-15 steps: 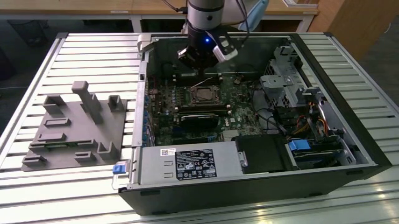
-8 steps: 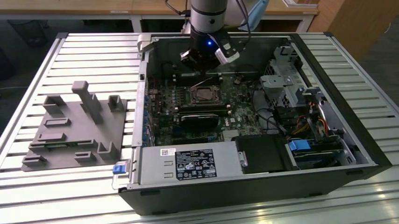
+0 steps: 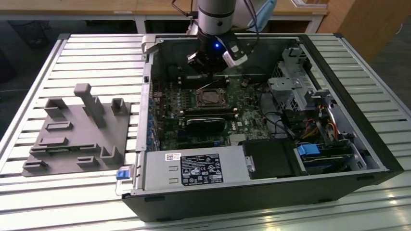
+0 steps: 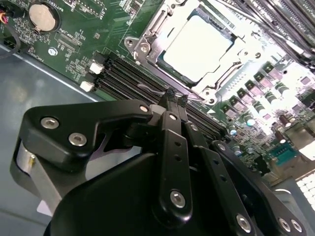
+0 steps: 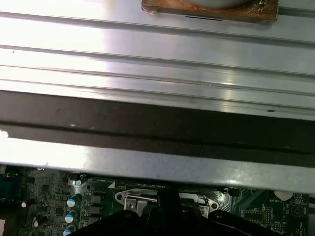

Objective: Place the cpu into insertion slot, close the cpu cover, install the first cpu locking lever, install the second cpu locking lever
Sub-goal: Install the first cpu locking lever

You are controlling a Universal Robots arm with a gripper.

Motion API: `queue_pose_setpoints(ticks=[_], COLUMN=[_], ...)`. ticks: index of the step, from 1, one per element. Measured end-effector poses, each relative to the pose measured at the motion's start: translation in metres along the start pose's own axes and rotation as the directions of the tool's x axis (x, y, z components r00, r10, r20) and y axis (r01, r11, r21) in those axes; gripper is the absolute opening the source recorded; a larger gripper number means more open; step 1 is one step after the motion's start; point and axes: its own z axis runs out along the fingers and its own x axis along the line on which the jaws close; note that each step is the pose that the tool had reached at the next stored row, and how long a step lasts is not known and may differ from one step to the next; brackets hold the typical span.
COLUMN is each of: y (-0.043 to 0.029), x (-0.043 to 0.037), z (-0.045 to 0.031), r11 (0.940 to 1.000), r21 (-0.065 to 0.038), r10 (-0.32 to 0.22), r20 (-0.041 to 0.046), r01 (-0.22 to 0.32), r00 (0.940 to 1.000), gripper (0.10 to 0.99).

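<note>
Second wrist view, gripper (image 4: 173, 97) fingers pressed together, apparently pinching a thin wire lever (image 4: 150, 88), beside cpu (image 4: 197, 46) seated under cpu cover (image 4: 147, 37).

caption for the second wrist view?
Shut gripper beside the cpu, seated in the insertion slot under the cpu cover.

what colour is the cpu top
Pale silver-grey, glaring almost white; the cpu shows best in the second wrist view.
</note>
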Motion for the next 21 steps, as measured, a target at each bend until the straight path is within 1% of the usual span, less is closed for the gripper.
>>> queue_pose_setpoints(ticks=[6,21], y=[0.0003,0.0000], x=[-0.0025,-0.0152], z=[0.0013,0.0064], r11=[0.9999,0.9999], r21=[0.000,0.000], r10=[0.010,0.014], r20=[0.0008,0.0012], r01=[-0.010,-0.014], r00=[0.9999,0.9999], gripper=[0.118,0.118])
